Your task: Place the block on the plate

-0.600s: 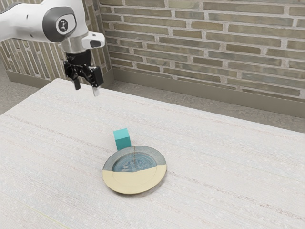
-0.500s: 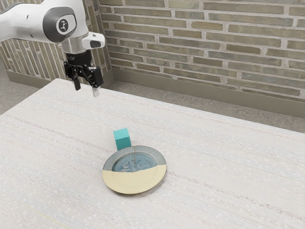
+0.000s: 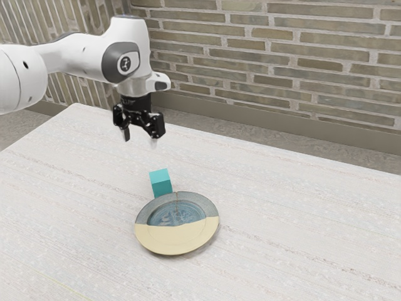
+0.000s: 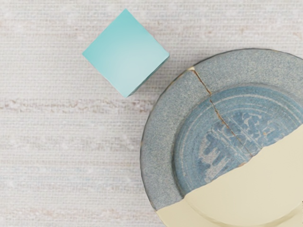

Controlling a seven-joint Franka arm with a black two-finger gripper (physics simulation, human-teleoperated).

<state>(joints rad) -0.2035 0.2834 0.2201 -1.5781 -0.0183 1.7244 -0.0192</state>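
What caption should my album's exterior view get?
An open robot hand hovers above the table, where a teal block sits beside a plate.

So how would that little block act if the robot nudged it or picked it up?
The block has flat faces and square edges, so it would probably slide rather than roll. It looks solid, so likely stiff when squeezed. Its smooth sides might be a bit slippery.

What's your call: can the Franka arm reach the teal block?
Probably yes: the gripper is open and empty, and nothing covers the block, though the plate beside it may crowd a finger.
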